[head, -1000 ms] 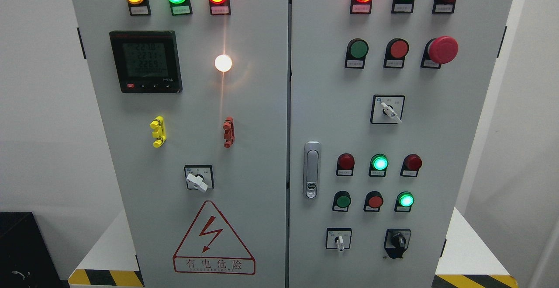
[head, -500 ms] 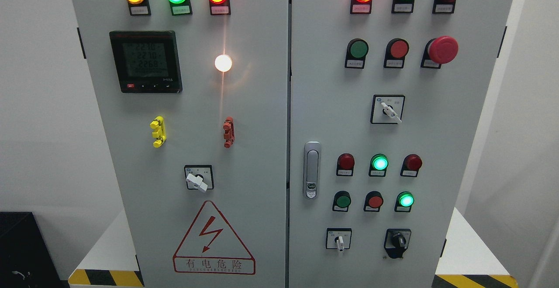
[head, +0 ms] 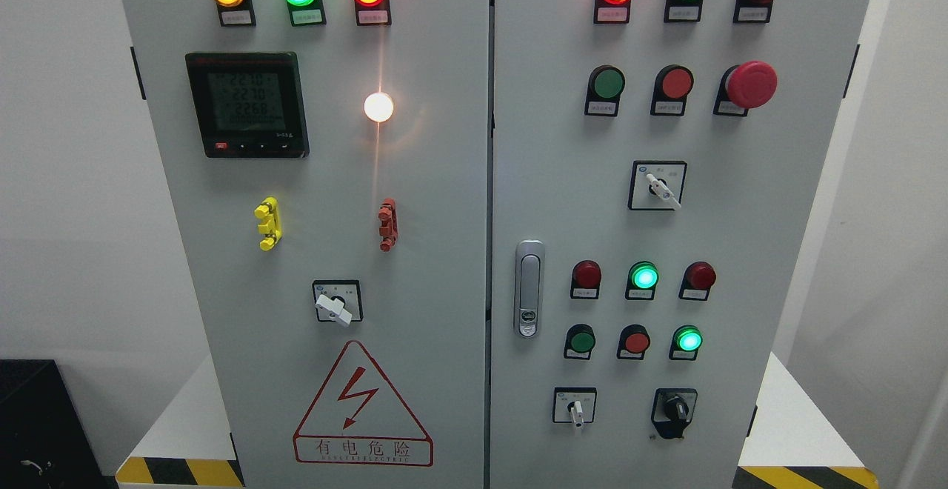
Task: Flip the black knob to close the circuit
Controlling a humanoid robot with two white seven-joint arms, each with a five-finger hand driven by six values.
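Black round knob (head: 675,407) low right, smooth grey metal cabinet (head: 444,252)

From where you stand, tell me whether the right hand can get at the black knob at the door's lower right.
Probably yes: the black knob sits uncovered on the right door, nothing in front of it. But neither hand is in view, so actual reach can't be confirmed.

No part of the robot's body shows in the head view, so nothing can be told
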